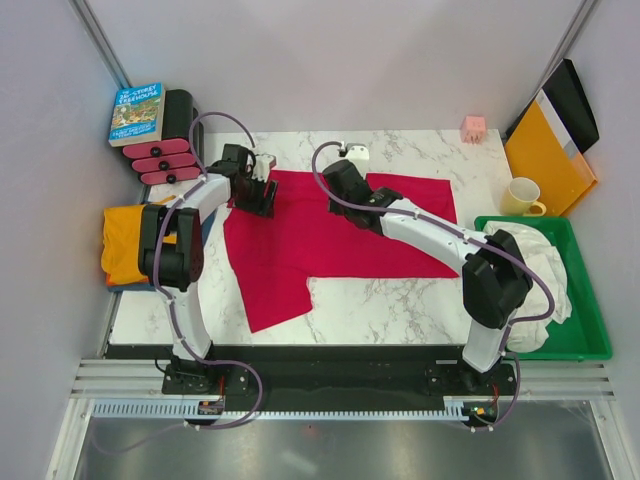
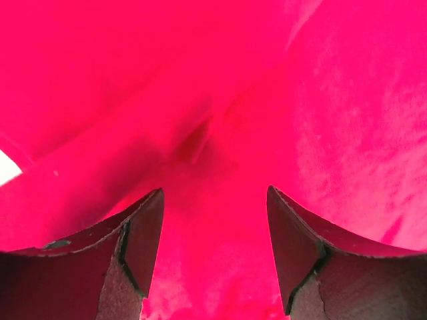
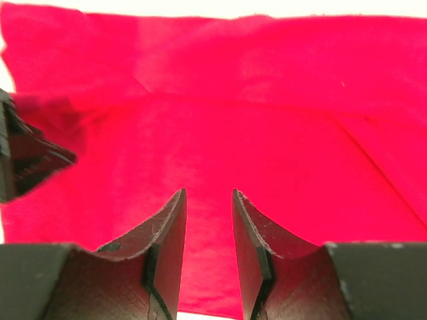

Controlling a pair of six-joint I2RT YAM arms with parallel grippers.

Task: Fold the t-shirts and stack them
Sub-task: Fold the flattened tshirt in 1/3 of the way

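Note:
The crimson red t-shirt (image 1: pixel 330 240) lies spread on the marble table, with one part hanging toward the front left. It fills the left wrist view (image 2: pixel 320 100) and the right wrist view (image 3: pixel 267 120). My left gripper (image 1: pixel 256 192) is low over the shirt's far left corner, open (image 2: pixel 215 189), with only fabric under the jaws. My right gripper (image 1: pixel 345 185) is over the shirt's far edge, its jaws a narrow gap apart (image 3: pixel 208 191) and holding nothing. The orange t-shirt (image 1: pixel 122 245) lies folded at the table's left edge. A dark blue sliver (image 1: pixel 207 228) shows beside it.
A green tray (image 1: pixel 585 335) with white cloth (image 1: pixel 545 270) stands at the right. A yellow mug (image 1: pixel 522 197) and an orange-yellow folder (image 1: pixel 545 150) are behind it. A book (image 1: pixel 137 112), a small black cabinet with pink drawers and a pink cube (image 1: pixel 473 127) line the back.

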